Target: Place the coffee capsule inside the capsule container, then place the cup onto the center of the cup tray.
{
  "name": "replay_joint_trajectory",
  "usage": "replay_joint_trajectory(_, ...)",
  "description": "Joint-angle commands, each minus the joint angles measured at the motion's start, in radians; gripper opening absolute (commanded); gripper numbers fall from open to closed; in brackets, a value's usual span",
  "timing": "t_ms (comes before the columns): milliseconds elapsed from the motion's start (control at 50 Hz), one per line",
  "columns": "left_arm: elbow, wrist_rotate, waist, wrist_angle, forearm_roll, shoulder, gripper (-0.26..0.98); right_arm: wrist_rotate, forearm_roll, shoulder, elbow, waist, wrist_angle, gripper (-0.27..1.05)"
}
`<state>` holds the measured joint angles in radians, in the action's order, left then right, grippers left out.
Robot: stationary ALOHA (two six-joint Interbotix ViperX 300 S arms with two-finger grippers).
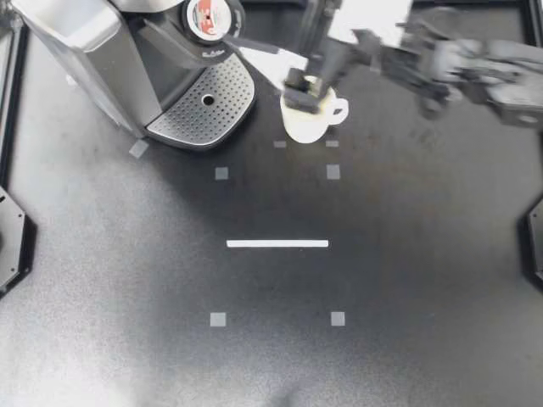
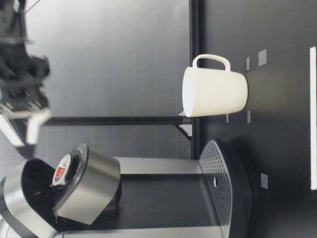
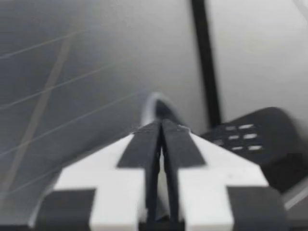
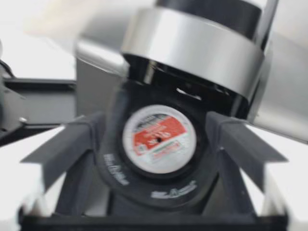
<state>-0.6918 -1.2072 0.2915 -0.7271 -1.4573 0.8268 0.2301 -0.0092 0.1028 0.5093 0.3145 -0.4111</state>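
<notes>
Bearing surface: the black table carries everything, with the machine at its far left corner.
Coffee machine: the silver and black coffee machine stands upright, and its lid is raised above the brewing head.
Right arm: the right gripper reaches in from the right side. Its fingers are spread wide and grip nothing. In the low view it hangs high above the table, higher than the machine's head and off to the cup's side of it.
Left arm: the left gripper appears only in its own wrist view. Its fingers are pressed together with nothing between them, and it faces a grey wall panel.
Cup tray: the perforated cup tray at the machine's foot is bare.
Cup: the white cup stands upright on the table just beside the tray, not on it, with its handle turned away from the machine. From above, one finger of the right gripper overlaps the cup's rim. The low view shows that gripper well above the cup and apart from it.
Capsule container: the dark capsule container lies open under the raised lid.
Coffee capsule: the coffee capsule sits inside the container with its red and white foil top showing. In the right wrist view it lies ahead of the gripper, framed between the two open fingers, and neither finger touches it.
Tape marks: a white tape strip and grey tape squares lie flat mid-table.
</notes>
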Motion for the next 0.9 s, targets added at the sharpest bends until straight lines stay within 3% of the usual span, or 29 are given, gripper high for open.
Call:
replay_joint_trajectory(0,0.005,-0.012,0.008,-0.044,-0.037,-0.008,0.11,-0.006,0.006,0.080,0.025,-0.034,-0.017,0.81)
replay_joint_trajectory(140,-0.014,-0.055,0.069,-0.067,-0.077,-0.029,0.11,-0.032,0.011,0.140,0.087,-0.081,-0.041,0.75)
replay_joint_trajectory(360,-0.037,-0.117,0.176,0.009,-0.078,-0.072,0.11,-0.089,0.011,0.215,0.189,-0.101,-0.141,0.59)
replay_joint_trajectory(540,-0.054,-0.141,0.207,0.040,-0.078,-0.097,0.11,-0.098,0.012,0.247,0.236,-0.101,-0.201,0.56)
replay_joint_trajectory(880,-0.049,-0.170,0.206,0.112,-0.077,-0.144,0.11,-0.098,0.012,0.255,0.245,-0.101,-0.206,0.56)
